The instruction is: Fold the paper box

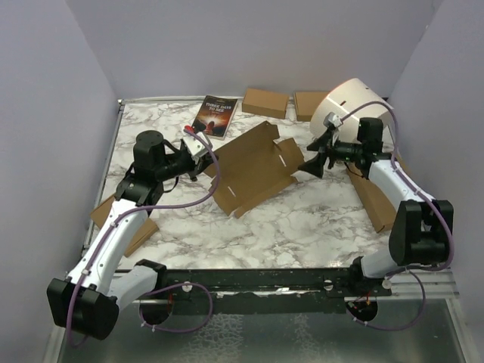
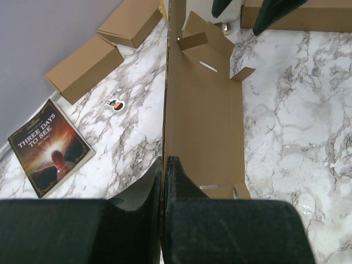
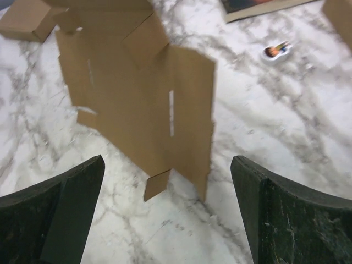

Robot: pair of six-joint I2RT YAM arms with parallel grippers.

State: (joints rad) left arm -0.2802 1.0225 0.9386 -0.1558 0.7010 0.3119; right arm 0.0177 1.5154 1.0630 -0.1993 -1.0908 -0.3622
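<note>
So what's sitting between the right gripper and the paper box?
Only bare marble table. In the right wrist view, the open right gripper faces the paper box with nothing but tabletop before its near flap.

2 small brown boxes (image 1: pixel 265 103), book (image 1: pixel 215 116), sticker (image 2: pixel 115 104) on marble table (image 1: pixel 302 219)

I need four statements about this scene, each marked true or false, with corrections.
1. The left arm's fingers are shut on an edge of the paper box. True.
2. The right arm's fingers grip the box too. False: they stand wide open, holding nothing.
3. The book lies on top of the paper box. False: it lies on the table, apart from it.
4. Two small brown boxes lie near the back wall. True.
</note>
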